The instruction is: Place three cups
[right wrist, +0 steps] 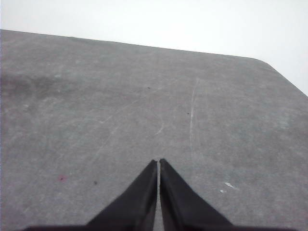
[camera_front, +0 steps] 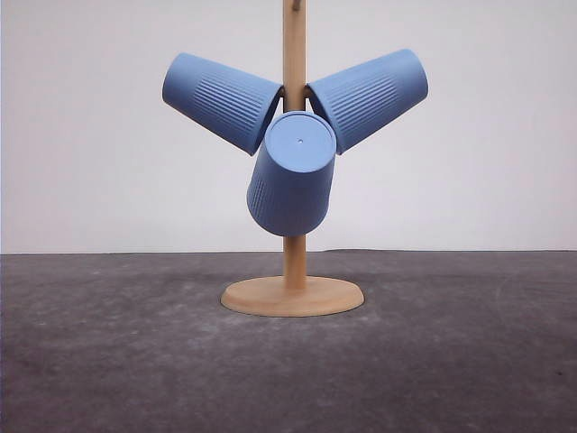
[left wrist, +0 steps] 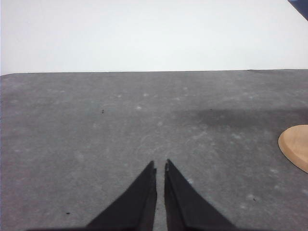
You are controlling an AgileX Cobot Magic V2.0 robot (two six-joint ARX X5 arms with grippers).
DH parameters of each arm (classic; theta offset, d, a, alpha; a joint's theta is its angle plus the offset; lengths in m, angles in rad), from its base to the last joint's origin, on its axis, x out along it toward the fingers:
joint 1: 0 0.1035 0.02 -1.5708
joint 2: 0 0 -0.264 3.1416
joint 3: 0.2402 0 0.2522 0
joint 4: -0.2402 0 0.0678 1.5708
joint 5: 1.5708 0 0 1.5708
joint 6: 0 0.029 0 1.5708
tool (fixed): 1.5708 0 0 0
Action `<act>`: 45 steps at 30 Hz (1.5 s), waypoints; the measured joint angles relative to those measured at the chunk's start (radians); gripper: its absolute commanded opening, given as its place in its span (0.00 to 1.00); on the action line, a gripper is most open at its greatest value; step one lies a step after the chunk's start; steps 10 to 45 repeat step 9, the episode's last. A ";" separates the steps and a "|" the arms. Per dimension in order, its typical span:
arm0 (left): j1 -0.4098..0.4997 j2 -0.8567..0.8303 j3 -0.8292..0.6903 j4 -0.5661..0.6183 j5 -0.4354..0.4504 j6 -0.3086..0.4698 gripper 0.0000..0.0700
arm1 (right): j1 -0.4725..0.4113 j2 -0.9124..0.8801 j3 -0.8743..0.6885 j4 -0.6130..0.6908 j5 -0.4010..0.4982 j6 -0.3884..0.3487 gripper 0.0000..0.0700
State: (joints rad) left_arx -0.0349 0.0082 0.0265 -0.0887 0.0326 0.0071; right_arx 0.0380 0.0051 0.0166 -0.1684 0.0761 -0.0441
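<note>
From the front, a wooden stand point(camera_front: 293, 296) stood near the middle of the dark table point(camera_front: 108, 361), well back from its near edge. Three blue cups hung on its pegs: the left cup point(camera_front: 221, 99) and the right cup point(camera_front: 370, 97) slanted outward with their mouths at the post, and the middle cup point(camera_front: 292, 176) pointed its flat bottom toward me. Each seemed held by a peg inside its mouth, tilted so it would not slide off; none had yet been set on the table.

In the left wrist view, the left gripper point(left wrist: 160, 167) hovered low over bare table, its black fingers almost pressed together, pinching nothing, with the stand's round base off to one side.

In the right wrist view, the right gripper point(right wrist: 158, 162) likewise hung low, fingers pressed together on nothing, aimed toward the table's rounded far corner.
</note>
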 measured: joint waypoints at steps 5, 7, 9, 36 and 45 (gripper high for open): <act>0.000 0.000 0.000 0.000 0.000 0.000 0.02 | 0.000 0.000 0.000 0.000 0.000 0.000 0.01; 0.000 0.000 0.000 0.000 0.000 0.000 0.02 | 0.000 0.000 0.000 0.000 0.000 0.000 0.01; 0.000 0.000 0.000 0.000 0.000 0.000 0.02 | 0.000 0.000 0.000 0.000 0.000 0.000 0.01; 0.000 0.000 0.000 0.000 0.000 0.000 0.02 | 0.000 0.000 0.000 0.000 0.000 0.000 0.01; 0.000 0.000 0.000 0.000 0.000 0.000 0.02 | 0.000 0.000 0.000 0.000 0.000 0.000 0.01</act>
